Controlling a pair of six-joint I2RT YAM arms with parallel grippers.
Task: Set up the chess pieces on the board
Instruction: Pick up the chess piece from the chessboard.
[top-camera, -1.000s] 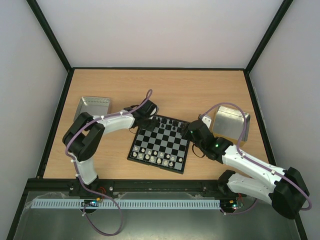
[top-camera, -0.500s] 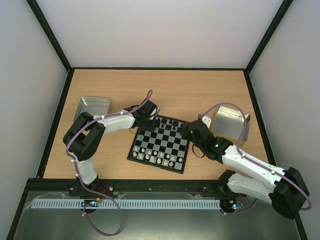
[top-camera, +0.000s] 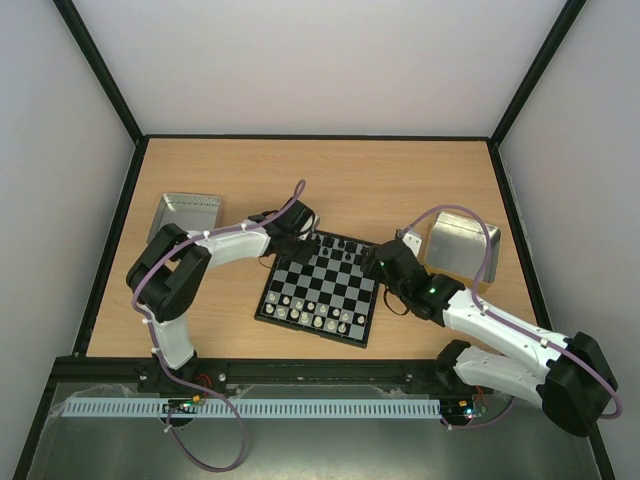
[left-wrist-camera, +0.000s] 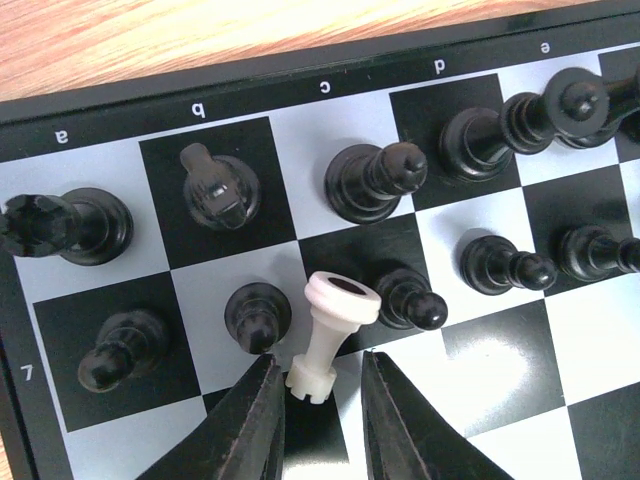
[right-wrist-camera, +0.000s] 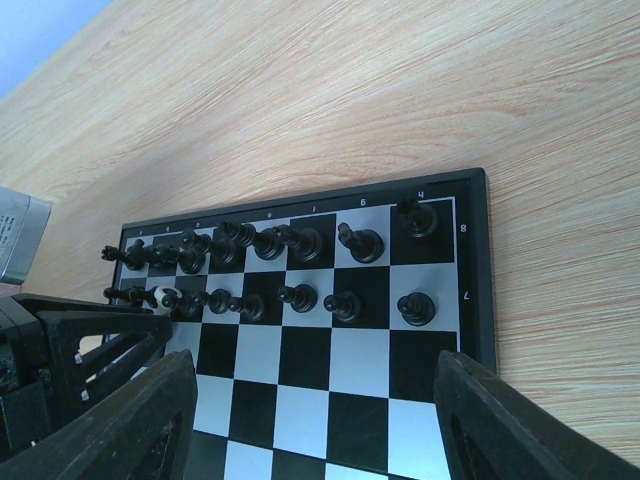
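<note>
Here: board (left-wrist-camera: 400, 60) edge reads a–e, 7; left claw (left-wrist-camera: 320, 375) narrow around tilted white piece (left-wrist-camera: 328, 330), grip unclear; right claw (right-wrist-camera: 315, 365) wide.

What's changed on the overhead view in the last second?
Nothing clearly. The left gripper stays at the board's far left corner, fingers either side of a tilted white piece. The right gripper stays open at the far right edge. The black pieces look unmoved.

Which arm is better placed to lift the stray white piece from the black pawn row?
Left. The left gripper straddles the tilted white piece among the black pawns. The right gripper is open at the opposite edge of the board, apart from it.
</note>
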